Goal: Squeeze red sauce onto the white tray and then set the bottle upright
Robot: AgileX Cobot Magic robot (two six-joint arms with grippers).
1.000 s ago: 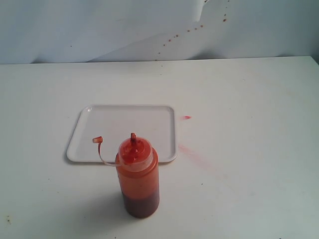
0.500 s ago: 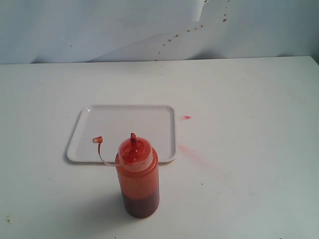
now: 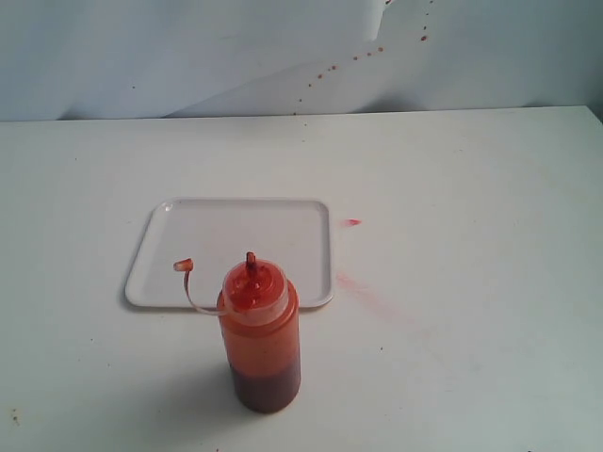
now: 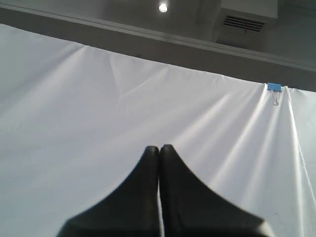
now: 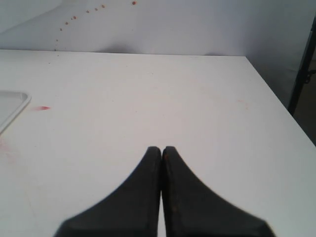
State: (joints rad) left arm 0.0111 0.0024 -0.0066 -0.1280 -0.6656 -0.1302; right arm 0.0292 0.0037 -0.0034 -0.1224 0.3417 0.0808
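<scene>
Exterior view: white table (image 3: 490,282) with a white backdrop cloth (image 3: 188,56) behind it, a trail of small red spots across the cloth at far right of centre. The white tray (image 3: 245,231) lies flat, left of centre. The bottle (image 3: 261,339) stands upright on the table on the near side of the tray, toward its right half, orange-red and darker toward the base. Its top overlaps the tray's near rim in this view, and the base looks apart from the tray. The nozzle (image 3: 251,261) points up, and the cap (image 3: 183,266) hangs out to the left on its thin tether, over the tray's near left part. A red fleck (image 3: 353,222) lies just right of the tray's far right corner, and a pink smear (image 3: 363,287) runs just right of its near right corner. No arm shows here. Left wrist view: left gripper (image 4: 159,148), tips pressed together with nothing between them, aimed at the cloth. A blue clip (image 4: 274,87) sits at the cloth's top edge, with a ceiling lamp (image 4: 163,7) and a vent (image 4: 241,22) beyond. Right wrist view: right gripper (image 5: 161,149), tips also together and empty, held above the table's right part. One tray corner, the fleck and part of the smear show at the frame's edge, and a dark post (image 5: 303,64) stands past the table's right edge.
</scene>
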